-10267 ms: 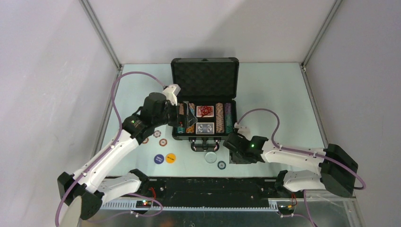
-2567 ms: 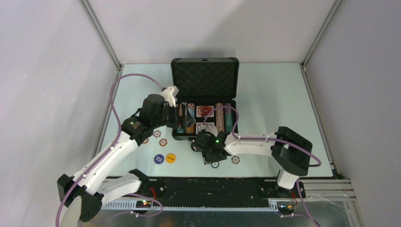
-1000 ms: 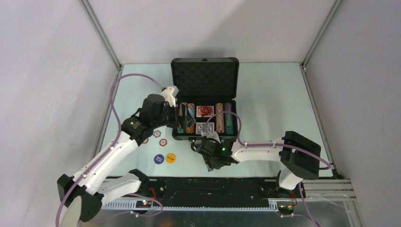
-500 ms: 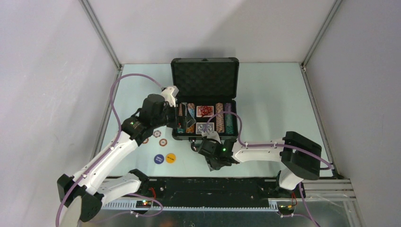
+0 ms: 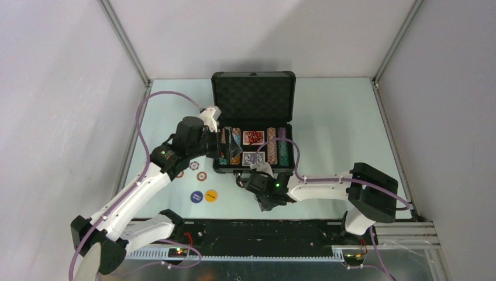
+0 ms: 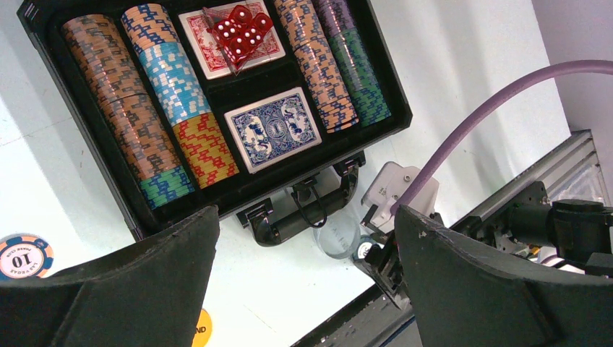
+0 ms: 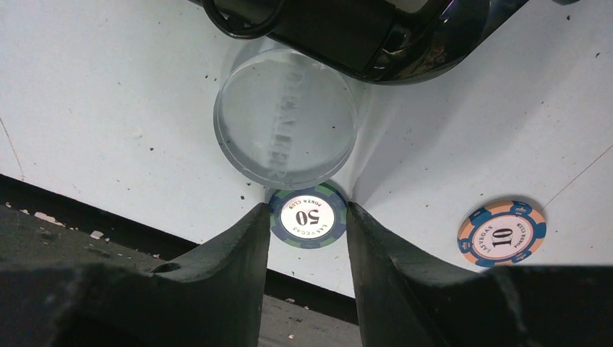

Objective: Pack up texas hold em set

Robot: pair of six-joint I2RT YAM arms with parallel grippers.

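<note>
Two arms reach over a pale table [image 5: 351,117] in the top view, where the black case [image 5: 252,168] lies open at the table's middle, its foam-lined lid [image 5: 253,96] standing upright at the far side. The left gripper [image 5: 227,147] hangs over the left end of the case tray. The right gripper [image 5: 268,202] is down at the table just in front of the case; its fingers are hidden from this view. Three loose chips [image 5: 194,165] lie left of the case, with a blue button [image 5: 196,196] and a yellow button [image 5: 211,195] side by side nearer the arm bases. In the left wrist view, the left gripper [image 6: 307,217] has its fingers [image 6: 130,289] wide apart and holds nothing. Below it the tray holds rows of striped chips [image 6: 152,94], a red card deck [image 6: 209,43] with red dice [image 6: 241,30] on it, and a blue card deck [image 6: 275,130]. The case handle [image 6: 307,217] faces the arm bases. In the right wrist view, the right gripper [image 7: 308,211] is closed against both edges of the 50 chip [image 7: 308,217], which lies flat on the table; no gap shows on either side. A clear round button [image 7: 285,134] touches that chip's far edge and lies just beside the handle. A 10 chip [image 7: 502,233] lies apart to the right.
</note>
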